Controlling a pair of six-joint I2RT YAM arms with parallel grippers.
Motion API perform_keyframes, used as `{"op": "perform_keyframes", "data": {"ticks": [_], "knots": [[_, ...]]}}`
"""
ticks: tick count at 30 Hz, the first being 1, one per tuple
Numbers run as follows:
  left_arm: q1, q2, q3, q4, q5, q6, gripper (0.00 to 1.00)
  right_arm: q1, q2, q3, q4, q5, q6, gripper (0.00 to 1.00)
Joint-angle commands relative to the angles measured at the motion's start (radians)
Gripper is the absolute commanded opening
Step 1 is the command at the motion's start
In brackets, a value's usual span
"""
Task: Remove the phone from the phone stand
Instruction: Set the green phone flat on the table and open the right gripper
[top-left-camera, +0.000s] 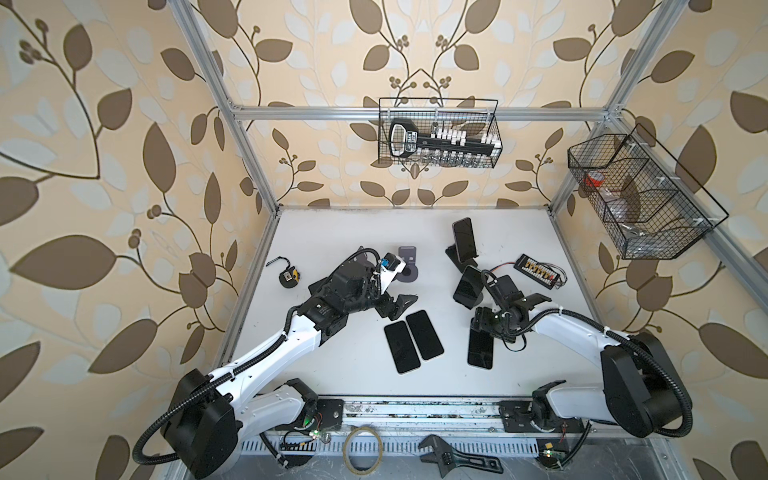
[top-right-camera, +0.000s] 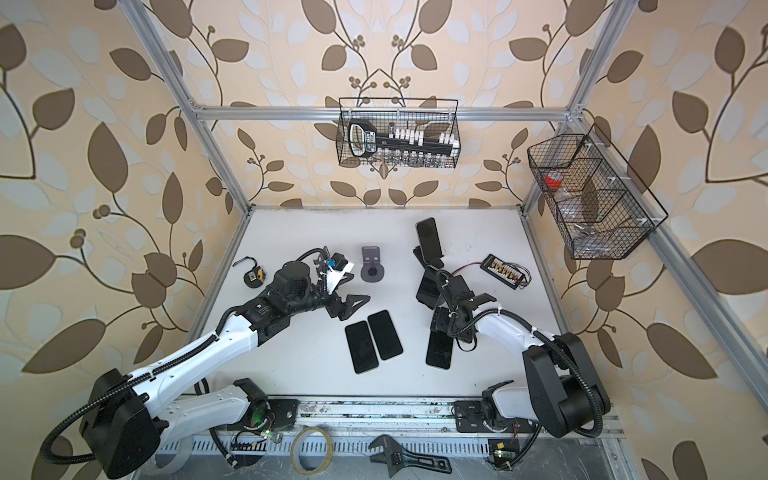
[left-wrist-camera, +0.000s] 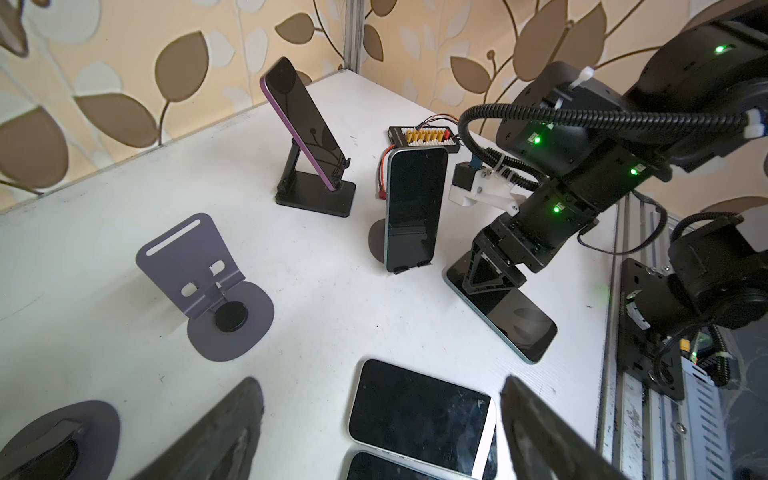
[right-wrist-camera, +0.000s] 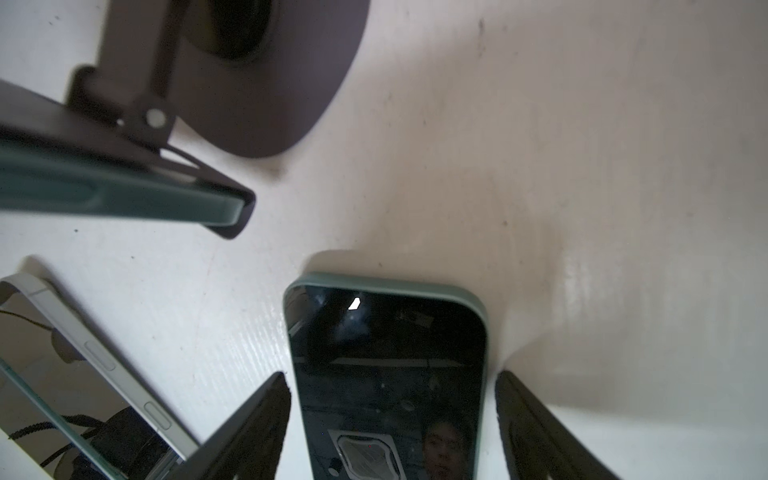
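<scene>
The green-cased phone (right-wrist-camera: 386, 374) lay flat and screen-up on the white table (top-left-camera: 332, 249), at about four o'clock from the table centre in both top views. The right gripper (right-wrist-camera: 391, 373) straddled one end, fingers spread, with a narrow gap at each edge. An occupied phone stand (left-wrist-camera: 376, 241) stood at the phone's twelve o'clock. The left gripper (top-left-camera: 401, 306) hovered at ten o'clock, fingers spread and empty.
</scene>
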Motion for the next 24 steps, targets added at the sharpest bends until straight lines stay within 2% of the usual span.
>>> {"op": "perform_keyframes", "data": {"ticks": [1, 24], "knots": [[0.000, -0.033, 0.047, 0.014, -0.016, 0.006, 0.89, -0.004, 0.012, -0.049, -0.040, 0.031, 0.011, 0.80], [0.000, -0.045, 0.046, 0.013, -0.009, 0.000, 0.89, -0.003, -0.115, -0.018, -0.081, 0.033, 0.023, 0.83]]}}
